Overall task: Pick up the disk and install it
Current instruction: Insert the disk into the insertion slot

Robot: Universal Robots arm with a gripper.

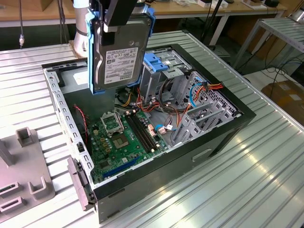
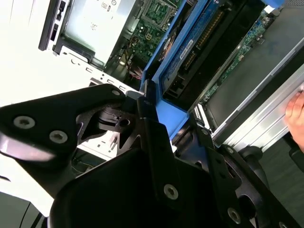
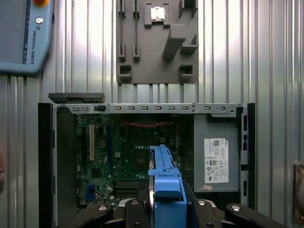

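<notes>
The disk [image 1: 118,52], a grey metal hard drive with a white label and a blue plastic frame, hangs upright above the open computer case [image 1: 223,135]. My gripper [image 1: 114,16] is shut on its top edge. Below it lie the motherboard [image 1: 121,137] and, toward the exterior view's right, the metal drive cage with a blue latch [image 1: 156,64]. In the first wrist view the disk [image 3: 164,183] shows edge-on between my black fingers [image 3: 137,206], over the motherboard [image 3: 123,152]. In the second wrist view the disk's blue frame [image 2: 173,114] sits clamped in the gripper [image 2: 142,118].
A grey box with a white label [image 3: 216,159] fills one corner of the case. A grey fixture plate [image 3: 156,40] and a teach pendant [image 3: 23,35] lie on the ribbed metal table [image 1: 228,190]. Cables [image 1: 204,88] run beside the cage. A person's hand [image 2: 297,111] is near the case edge.
</notes>
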